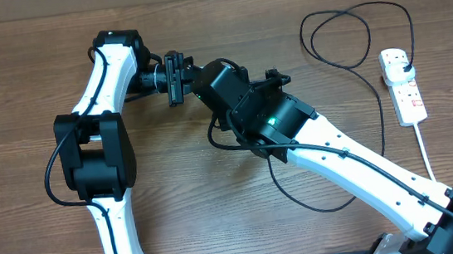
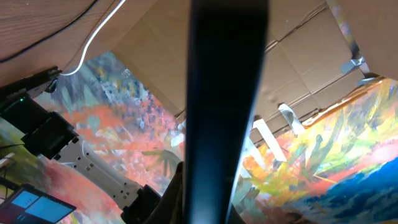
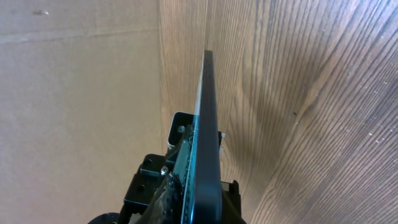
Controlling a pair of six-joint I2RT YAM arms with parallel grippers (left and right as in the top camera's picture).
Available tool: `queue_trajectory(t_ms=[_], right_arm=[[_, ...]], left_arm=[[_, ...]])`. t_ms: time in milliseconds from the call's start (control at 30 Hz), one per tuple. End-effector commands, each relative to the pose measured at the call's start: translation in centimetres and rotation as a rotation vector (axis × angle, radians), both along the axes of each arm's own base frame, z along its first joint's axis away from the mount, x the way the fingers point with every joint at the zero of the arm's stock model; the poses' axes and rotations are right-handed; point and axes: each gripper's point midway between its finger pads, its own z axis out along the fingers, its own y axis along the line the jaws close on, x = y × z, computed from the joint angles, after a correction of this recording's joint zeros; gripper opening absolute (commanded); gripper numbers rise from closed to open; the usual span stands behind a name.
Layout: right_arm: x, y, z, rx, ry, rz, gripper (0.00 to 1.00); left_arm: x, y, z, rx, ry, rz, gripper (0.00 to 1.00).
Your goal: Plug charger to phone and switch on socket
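The phone (image 1: 173,78) is held in the air edge-on between both arms. My left gripper (image 1: 163,77) is shut on it; in the left wrist view the phone (image 2: 224,93) is a dark bar rising from the jaws (image 2: 211,214). My right gripper (image 1: 196,86) is against the phone's other side. The right wrist view looks along the phone's thin edge (image 3: 208,137) from the jaws (image 3: 199,214). The charger's black cable (image 1: 382,120) runs from its plug in the white socket (image 1: 405,97) up under my right wrist. Its tip is hidden.
The socket's thick white cord (image 1: 422,146) trails toward the table's front right. Loops of black cable (image 1: 320,55) lie at the back right. A cardboard wall (image 3: 81,93) stands behind the table. My left arm's base link (image 1: 96,156) sits front left.
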Motion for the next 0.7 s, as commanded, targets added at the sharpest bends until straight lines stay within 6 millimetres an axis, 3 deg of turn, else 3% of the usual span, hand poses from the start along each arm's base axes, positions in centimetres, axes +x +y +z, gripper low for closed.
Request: queue_trajectory(t_ms=[0,33,133,233,367,467,567,667], right_arm=[[0.0,0.2,1.1,0.014,-0.023,-0.002,0.20],[0.0,0.2,1.1,0.007,-0.025,0.004,0.31],[0.0,0.1,1.1,-0.070,-0.043,0.070,0.79],[0.0,-0.1,1.5,-0.160,-0.077,0.152,0.99],[-0.2,-1.3,3.2,-0.339,-0.150,0.316,1.00],[-0.9,-4.1,3.9,-0.443,-0.134,0.389,1.00],[-1.7,-7.8,3.7,-0.511,-0.060,0.459,1.00],[-1.9,-10.0,2.3,-0.631,-0.019,0.708,1.00]], left_arm=[[-0.4,-0.2,2.4,-0.016,0.005,0.003,0.04],[-0.4,-0.2,2.4,-0.016,0.004,0.003,0.04],[-0.4,-0.2,2.3,-0.010,-0.002,0.000,0.04],[-0.5,-0.1,1.8,0.013,-0.024,-0.011,0.04],[0.4,-0.2,0.8,0.035,-0.166,-0.023,0.04],[1.5,-0.1,-0.4,0.076,-0.319,-0.034,0.04],[2.6,0.4,-2.9,0.202,-0.478,-0.063,0.04],[3.3,0.6,-3.2,0.193,-0.747,-0.088,0.04]])
